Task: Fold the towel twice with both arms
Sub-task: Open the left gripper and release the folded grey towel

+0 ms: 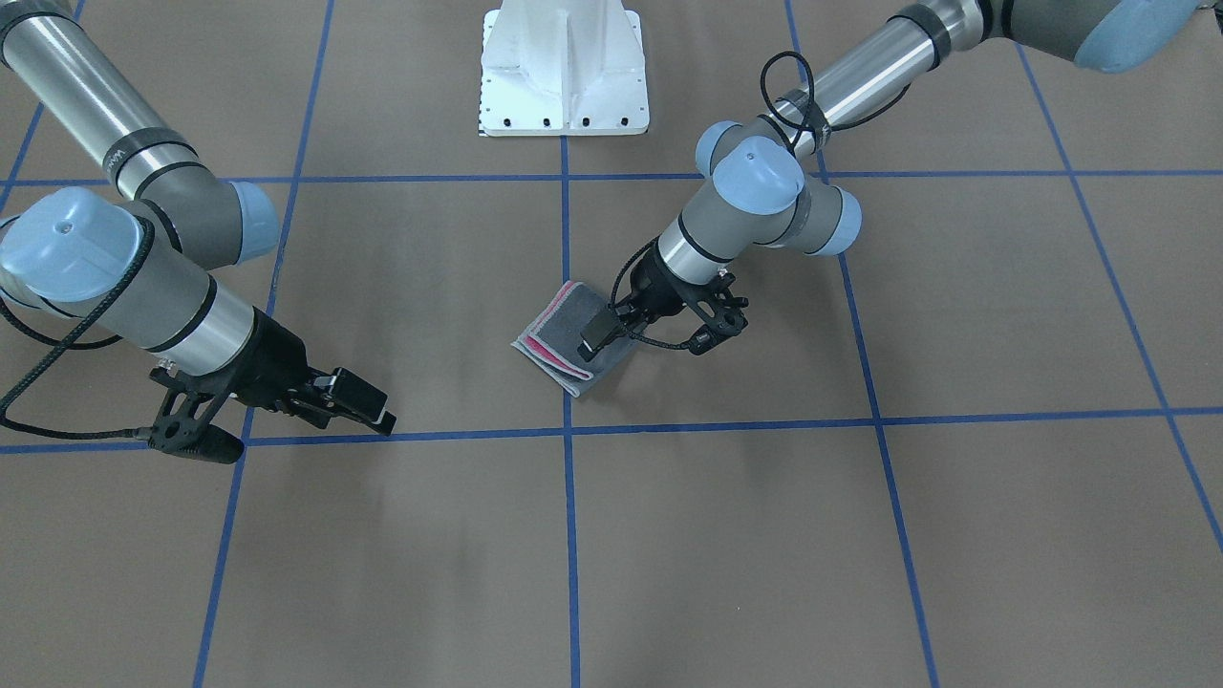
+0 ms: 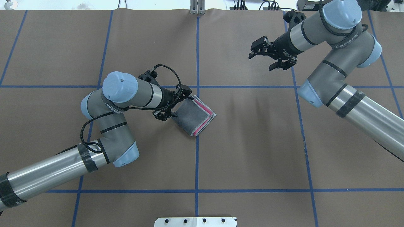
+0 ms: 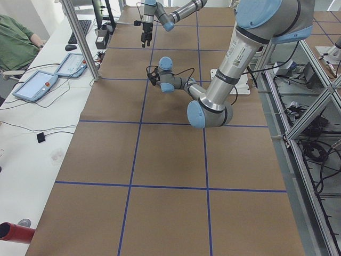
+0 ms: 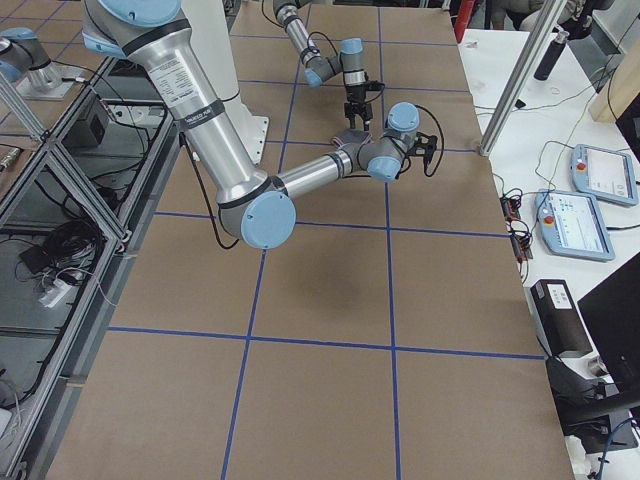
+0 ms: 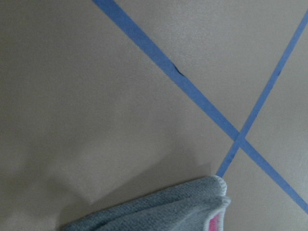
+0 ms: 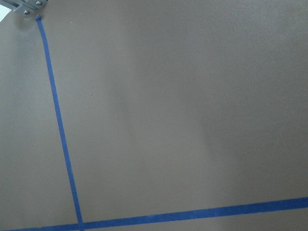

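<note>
The towel (image 2: 192, 116) lies folded into a small rectangle at the table's middle, grey face up, with pink showing along its layered edges. It also shows in the front view (image 1: 564, 334) and, as a grey corner, in the left wrist view (image 5: 163, 209). My left gripper (image 2: 175, 104) is low at the towel's far-left edge with its jaws spread wide; one finger (image 1: 597, 334) lies over the cloth. It grips nothing that I can see. My right gripper (image 2: 262, 55) is open and empty, raised over the far right of the table, well away from the towel.
Blue tape lines (image 2: 197, 157) divide the brown table into squares. The white pedestal base (image 1: 564, 72) stands at the robot's side. The right wrist view shows only bare table, tape and a metal bracket. An operator's desk with pendants (image 3: 37, 85) runs along the far edge.
</note>
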### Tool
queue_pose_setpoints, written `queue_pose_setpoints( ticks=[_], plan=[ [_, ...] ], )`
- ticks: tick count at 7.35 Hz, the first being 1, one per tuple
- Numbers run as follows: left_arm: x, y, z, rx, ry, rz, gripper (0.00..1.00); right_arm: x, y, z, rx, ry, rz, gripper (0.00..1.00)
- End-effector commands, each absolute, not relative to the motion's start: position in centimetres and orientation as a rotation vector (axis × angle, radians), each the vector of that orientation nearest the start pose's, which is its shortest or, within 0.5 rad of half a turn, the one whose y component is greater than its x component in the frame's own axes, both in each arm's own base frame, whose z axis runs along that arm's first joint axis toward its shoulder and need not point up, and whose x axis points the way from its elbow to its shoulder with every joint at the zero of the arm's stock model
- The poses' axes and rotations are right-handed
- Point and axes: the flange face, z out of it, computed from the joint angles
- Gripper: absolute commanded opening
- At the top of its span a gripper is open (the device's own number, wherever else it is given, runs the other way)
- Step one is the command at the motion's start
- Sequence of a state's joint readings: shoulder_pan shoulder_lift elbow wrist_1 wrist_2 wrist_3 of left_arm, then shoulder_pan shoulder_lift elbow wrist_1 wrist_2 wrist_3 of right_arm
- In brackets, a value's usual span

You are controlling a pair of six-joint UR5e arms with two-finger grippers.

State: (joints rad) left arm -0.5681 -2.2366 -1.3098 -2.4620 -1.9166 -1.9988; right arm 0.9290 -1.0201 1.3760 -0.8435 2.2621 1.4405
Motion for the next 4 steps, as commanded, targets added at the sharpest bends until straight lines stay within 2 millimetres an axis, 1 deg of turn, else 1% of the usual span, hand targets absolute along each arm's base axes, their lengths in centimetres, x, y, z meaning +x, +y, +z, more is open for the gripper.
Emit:
queue_pose_setpoints(
  ticks=[1, 2, 3, 4],
  plan=[
    [55.6, -48.8, 26.2, -0.201, 1.347, -0.618, 1.00, -35.1, -61.2, 33.6, -0.024, -1.214, 0.330, 1.00],
    [53.3, -50.3, 25.2, -0.197, 1.360, -0.575, 1.00, -33.6, -61.9, 33.7, -0.030, -1.221, 0.336, 1.00],
    [50.8, -52.3, 25.1, -0.166, 1.369, -0.567, 1.00, -31.7, -62.4, 34.3, -0.025, -1.224, 0.323, 1.00],
    [48.6, -53.8, 26.6, -0.098, 1.355, -0.502, 1.00, -29.0, -63.4, 35.4, -0.013, -1.210, 0.331, 1.00]
  ],
)
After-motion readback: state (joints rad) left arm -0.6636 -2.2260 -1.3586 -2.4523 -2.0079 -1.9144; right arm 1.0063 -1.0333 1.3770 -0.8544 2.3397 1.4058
